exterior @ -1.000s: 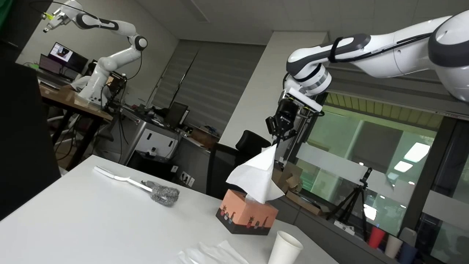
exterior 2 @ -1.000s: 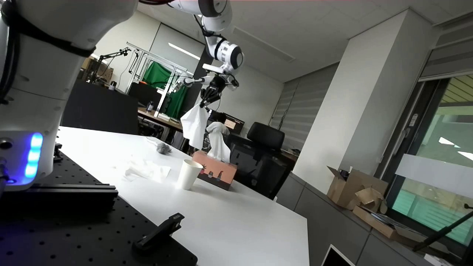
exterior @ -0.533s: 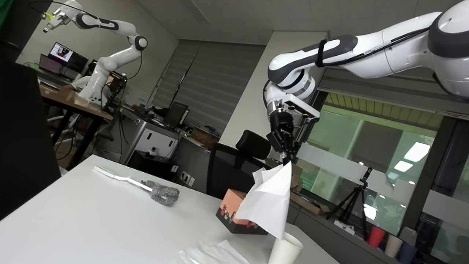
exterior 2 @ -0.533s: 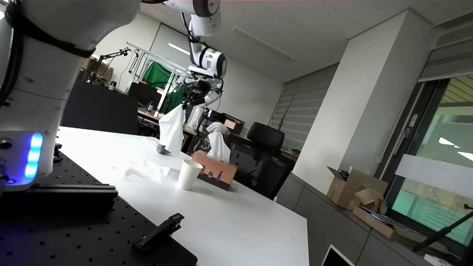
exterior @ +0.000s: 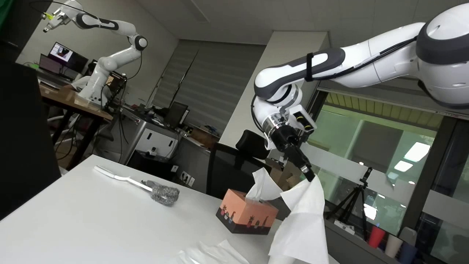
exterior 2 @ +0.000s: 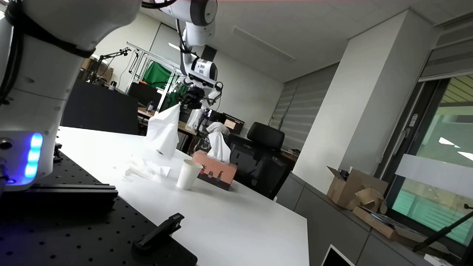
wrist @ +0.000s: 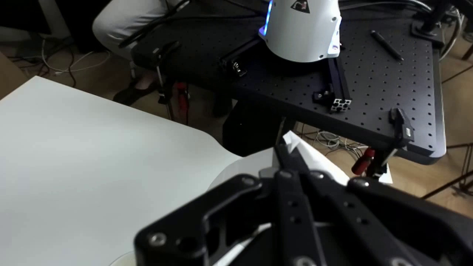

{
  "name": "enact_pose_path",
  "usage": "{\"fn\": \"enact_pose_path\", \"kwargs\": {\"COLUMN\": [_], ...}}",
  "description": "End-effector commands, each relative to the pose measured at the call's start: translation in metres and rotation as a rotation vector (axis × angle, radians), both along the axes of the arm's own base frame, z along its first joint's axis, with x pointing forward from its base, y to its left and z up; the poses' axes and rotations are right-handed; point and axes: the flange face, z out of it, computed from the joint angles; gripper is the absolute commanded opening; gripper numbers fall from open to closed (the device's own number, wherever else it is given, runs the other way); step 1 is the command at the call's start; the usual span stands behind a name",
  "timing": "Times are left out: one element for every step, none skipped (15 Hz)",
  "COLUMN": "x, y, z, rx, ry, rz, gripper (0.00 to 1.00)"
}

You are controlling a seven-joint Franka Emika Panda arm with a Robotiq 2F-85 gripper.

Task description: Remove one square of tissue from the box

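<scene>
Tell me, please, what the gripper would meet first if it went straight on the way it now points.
Beyond the tissue it grips, the gripper would probably meet the black perforated plate first; depth is unclear, so it might pass below.

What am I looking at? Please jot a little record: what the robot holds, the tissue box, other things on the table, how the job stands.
Gripper: shut on a white tissue, which hangs below it
Tissue box: orange with a dark base and plant drawings, on the white table
In the box: another tissue, poking out
Also there: paper cup, upright; grey-headed brush, lying down; rumpled white paper
Job: white tissue is out of the box, not yet put down
</scene>
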Motion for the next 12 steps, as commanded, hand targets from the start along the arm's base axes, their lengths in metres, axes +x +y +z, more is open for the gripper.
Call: {"fn": "enact_pose_path", "kwargs": {"x": [0.000,-0.001,-0.002,-0.002,-0.002,-0.002,-0.001,0.000,0.000,0.000,0.000,0.000], "y": [0.001,0.002,0.002,0.003,0.003,0.003,0.003,0.003,0.003,0.003,0.003,0.003], "z": [-0.013,-0.025,-0.034,-0.039,-0.040,-0.038,-0.037,-0.036,-0.035,-0.035,-0.035,-0.035], "rx": [-0.003,-0.008,-0.011,-0.012,-0.011,-0.010,-0.009,-0.007,-0.007,-0.007,-0.006,-0.006], "ry": [0.021,0.040,0.054,0.061,0.062,0.060,0.056,0.054,0.052,0.052,0.052,0.052], "rz": [0.020,0.032,0.038,0.039,0.040,0.040,0.040,0.040,0.040,0.040,0.040,0.041], "gripper": [0.01,0.01,0.01,0.01,0.01,0.01,0.01,0.01,0.01,0.01,0.01,0.00]}}
